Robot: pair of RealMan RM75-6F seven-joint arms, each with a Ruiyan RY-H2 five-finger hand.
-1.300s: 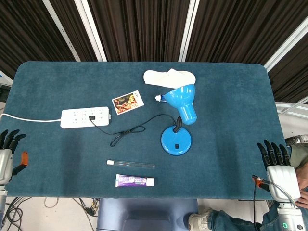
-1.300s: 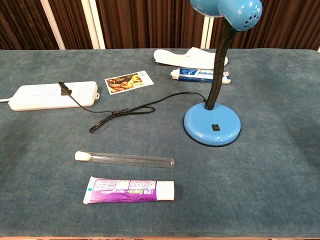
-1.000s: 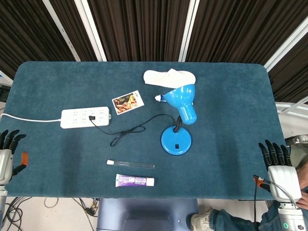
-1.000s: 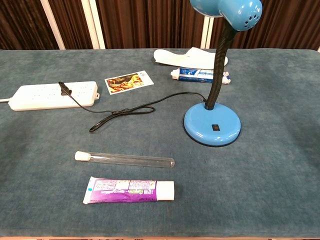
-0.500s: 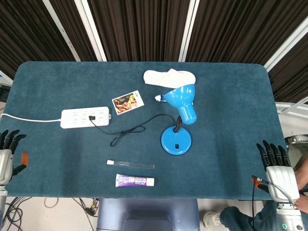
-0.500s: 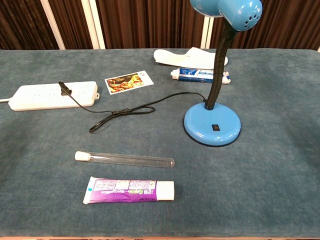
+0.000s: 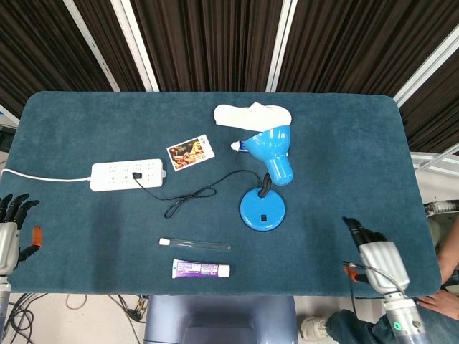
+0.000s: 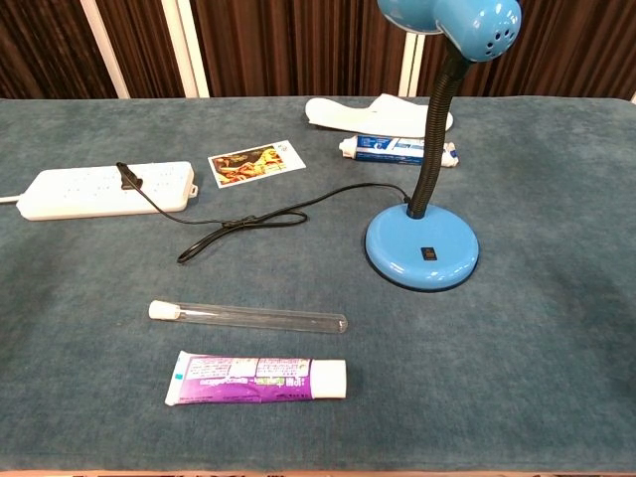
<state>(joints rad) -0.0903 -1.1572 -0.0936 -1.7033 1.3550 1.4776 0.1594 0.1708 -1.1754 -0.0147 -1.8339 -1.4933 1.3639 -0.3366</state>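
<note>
Right hand (image 7: 376, 259) hovers empty, fingers apart, near the lamp (image 7: 264, 208), on its right. Lamp stands mid-table: base likely heavy and stable, gooseneck bendy, so grip the neck low. Left hand (image 7: 8, 236), also spread and empty, sits far left of the lamp. Table (image 7: 86, 208) is teal carpet-like cloth; dark curtains behind.

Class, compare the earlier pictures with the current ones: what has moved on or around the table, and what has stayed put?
The right hand has moved leftward from the table's right edge to over the cloth, nearer the blue lamp. It holds nothing. The left hand stays at the left edge, and the test tube, purple tube and power strip lie as before.
</note>
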